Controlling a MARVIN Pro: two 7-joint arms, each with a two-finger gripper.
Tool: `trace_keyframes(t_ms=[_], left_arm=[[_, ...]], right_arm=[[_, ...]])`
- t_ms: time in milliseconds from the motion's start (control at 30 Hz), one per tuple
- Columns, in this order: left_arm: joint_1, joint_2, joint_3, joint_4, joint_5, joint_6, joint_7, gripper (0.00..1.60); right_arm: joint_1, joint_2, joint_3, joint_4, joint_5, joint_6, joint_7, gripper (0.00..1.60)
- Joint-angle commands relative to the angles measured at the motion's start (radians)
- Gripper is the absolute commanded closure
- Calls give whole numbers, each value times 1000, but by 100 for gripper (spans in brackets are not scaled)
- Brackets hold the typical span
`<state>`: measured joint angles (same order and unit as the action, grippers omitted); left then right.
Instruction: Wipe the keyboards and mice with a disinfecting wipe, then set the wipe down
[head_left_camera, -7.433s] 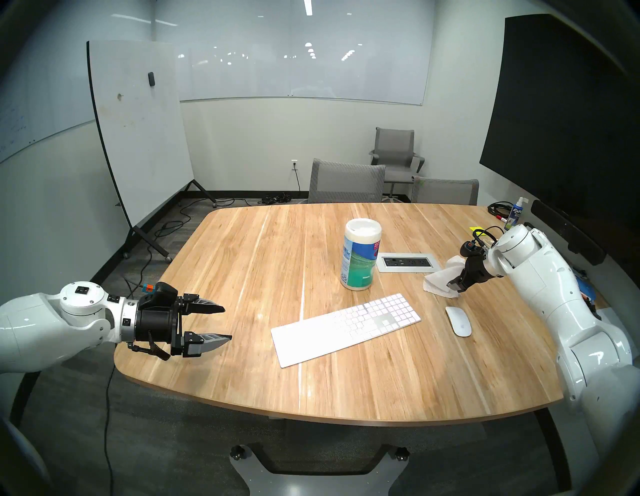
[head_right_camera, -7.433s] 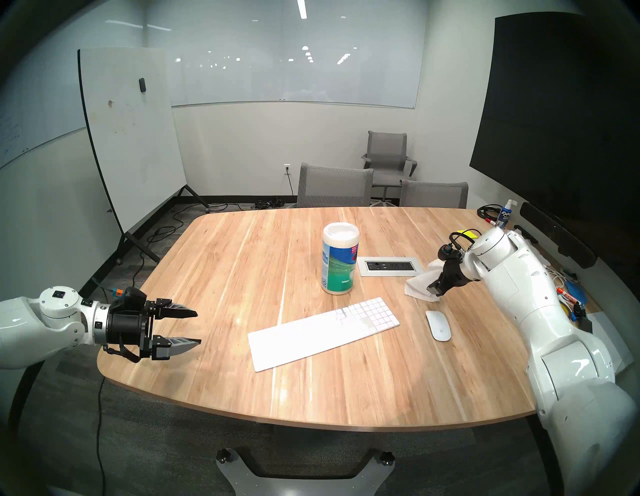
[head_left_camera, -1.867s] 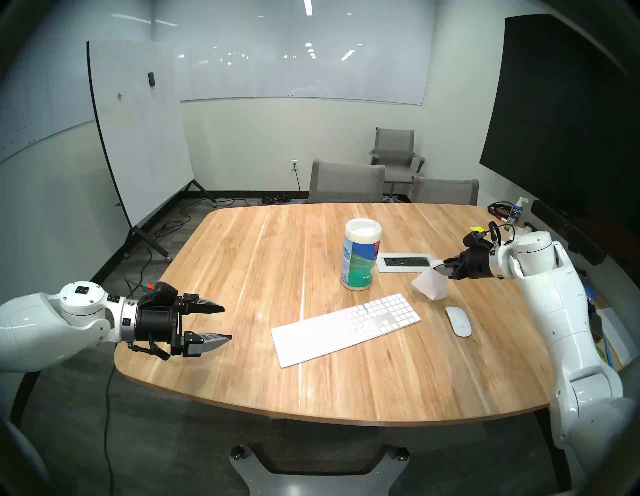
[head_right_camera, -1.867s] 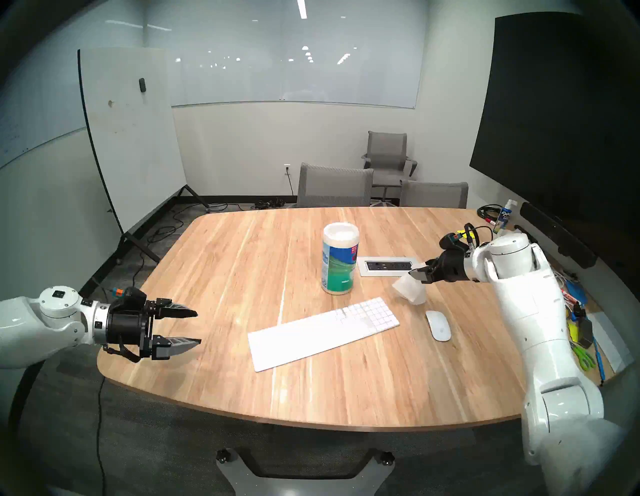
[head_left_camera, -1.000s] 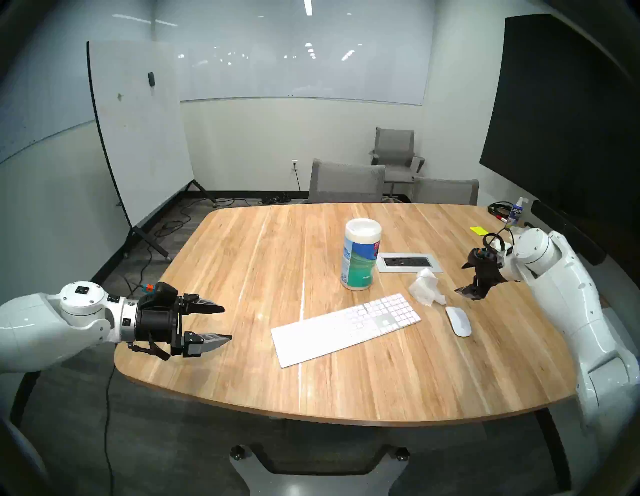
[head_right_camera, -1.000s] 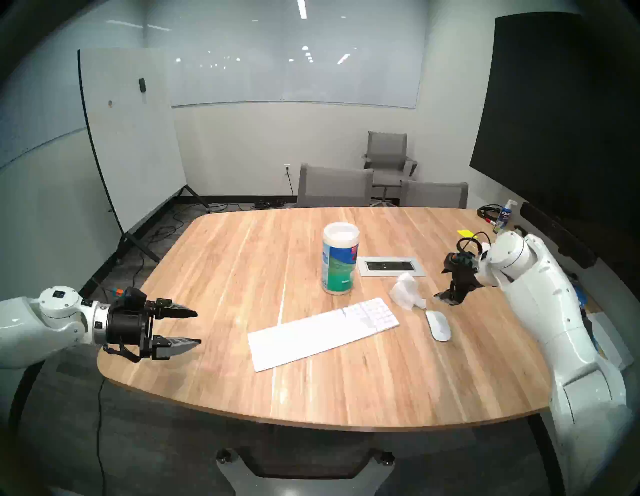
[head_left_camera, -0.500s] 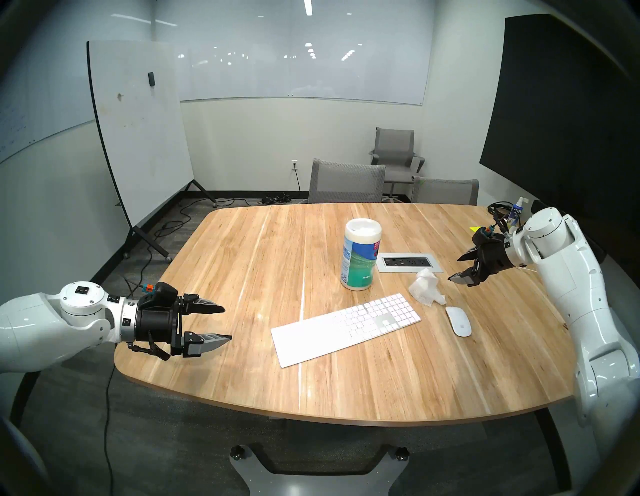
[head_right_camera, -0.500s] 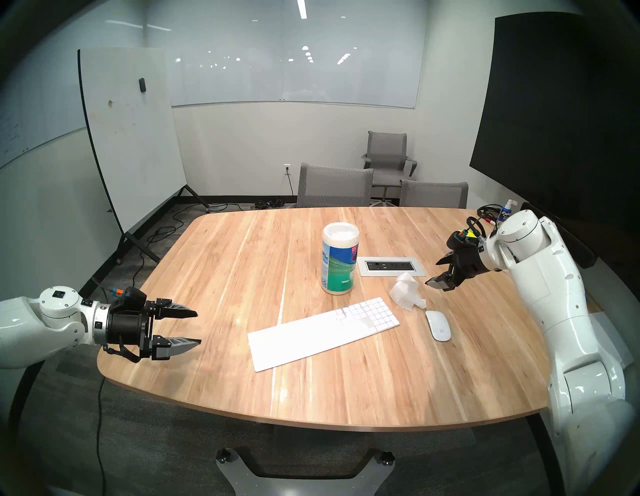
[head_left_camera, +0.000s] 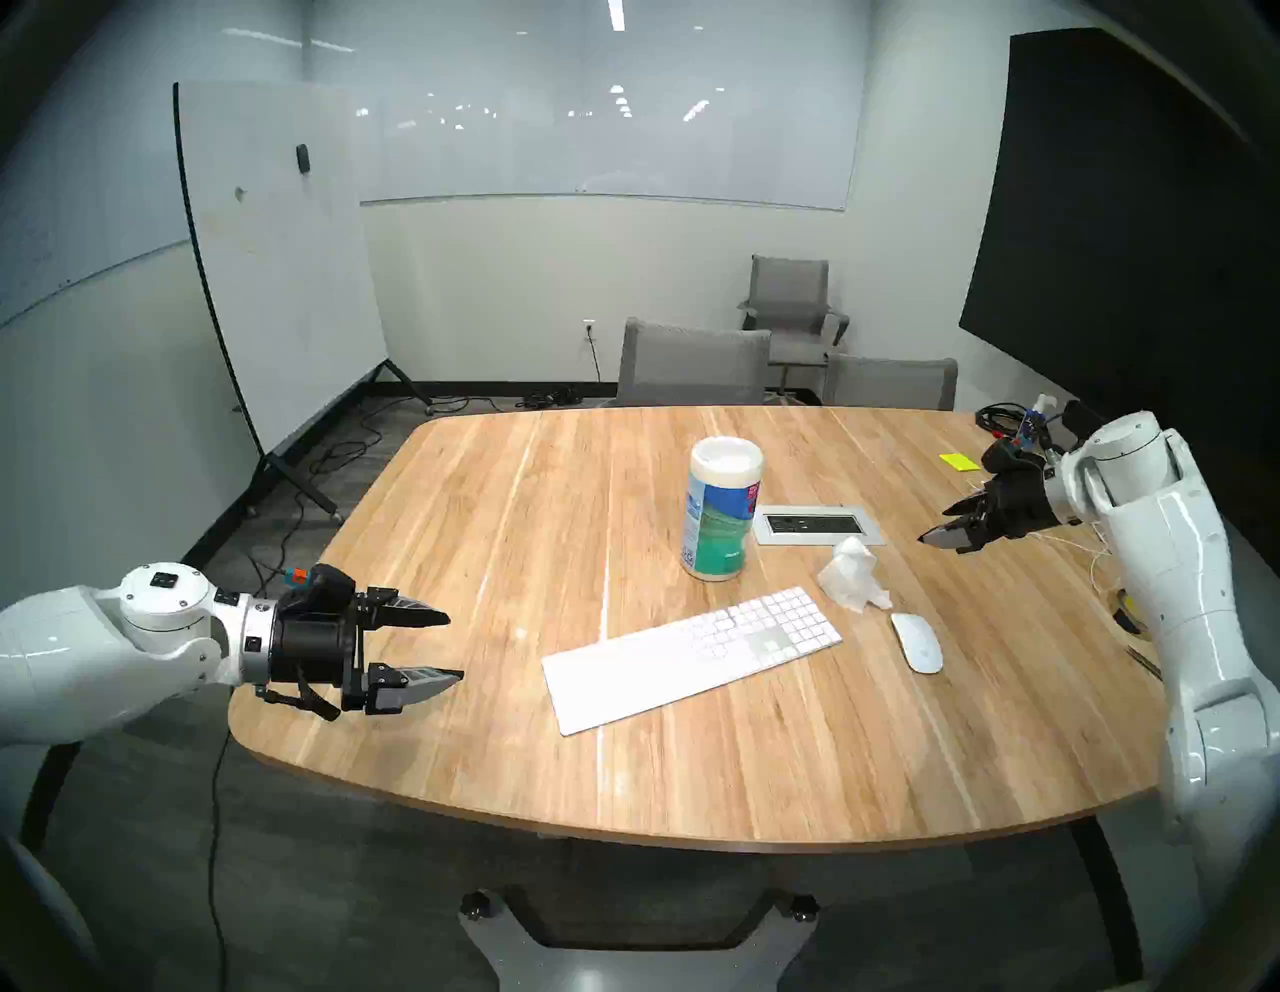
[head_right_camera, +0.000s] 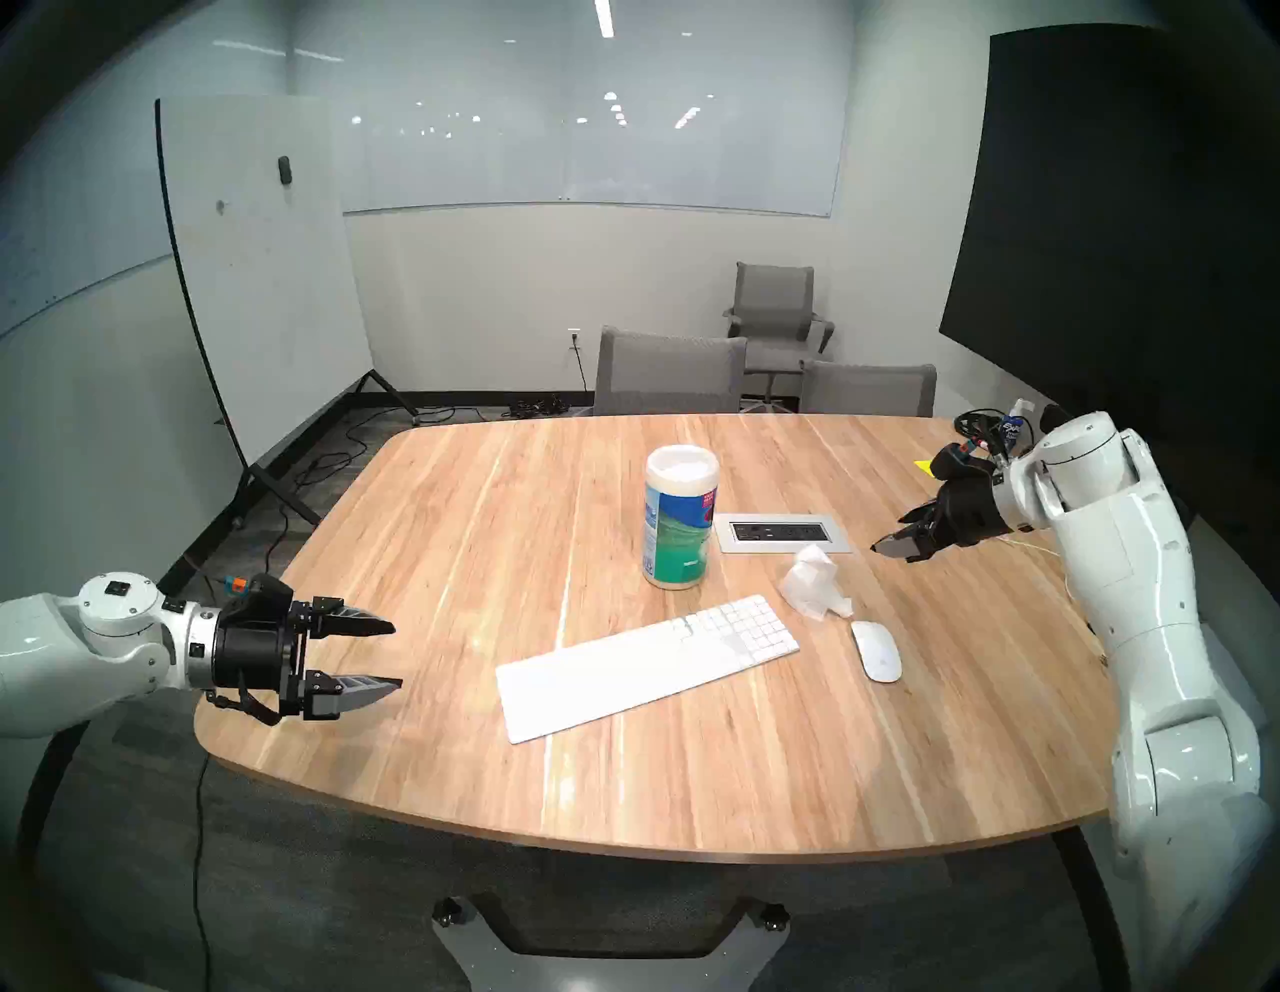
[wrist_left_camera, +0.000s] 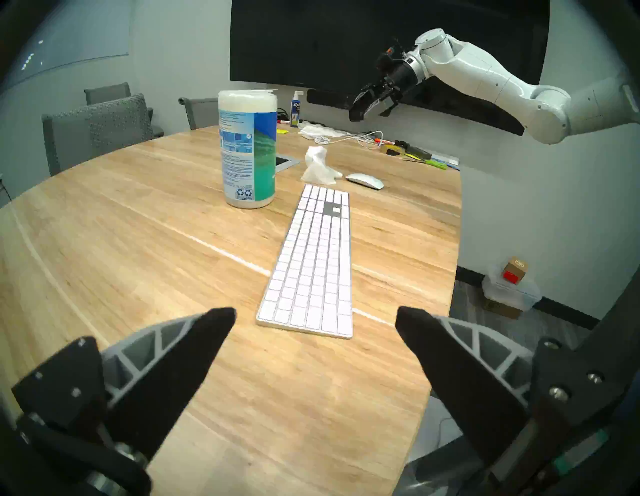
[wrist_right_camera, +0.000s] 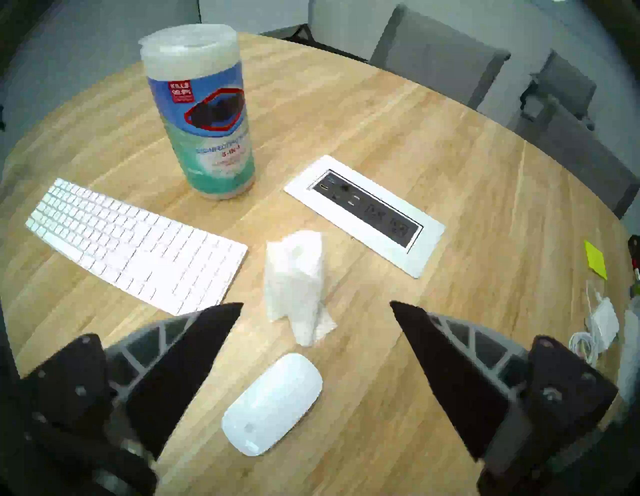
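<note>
Two grippers hang over the counter (head_left_camera: 485, 526), both spread wide and holding nothing. The long keyboard (head_left_camera: 692, 658) lies slanted between them. The mouse (head_left_camera: 916, 642) and crumpled wipe (head_left_camera: 853, 584) sit below the right gripper (head_left_camera: 947, 528), apart from it; the left gripper (head_left_camera: 454, 648) is farther off.

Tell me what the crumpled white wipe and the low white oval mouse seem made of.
Crumpled white wipe: soft nonwoven cloth or paper, matte; it holds folds and stands up on its own.
Low white oval mouse: likely hard plastic, smooth and slightly glossy, seamless domed top.
</note>
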<state>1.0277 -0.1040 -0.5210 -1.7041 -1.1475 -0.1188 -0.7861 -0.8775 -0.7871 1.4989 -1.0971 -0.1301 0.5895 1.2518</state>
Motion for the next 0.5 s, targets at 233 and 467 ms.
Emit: trace_keyframes(t_ms=[233,467], left_arm=[[-10,0,-9,-3,-5,-4,1,0],[-11,0,-8,-3,-5,-4,1,0]], right_arm=[[-32,36,22,20,185,26,68,0],[-29,46,9,24,200,27,81,0]])
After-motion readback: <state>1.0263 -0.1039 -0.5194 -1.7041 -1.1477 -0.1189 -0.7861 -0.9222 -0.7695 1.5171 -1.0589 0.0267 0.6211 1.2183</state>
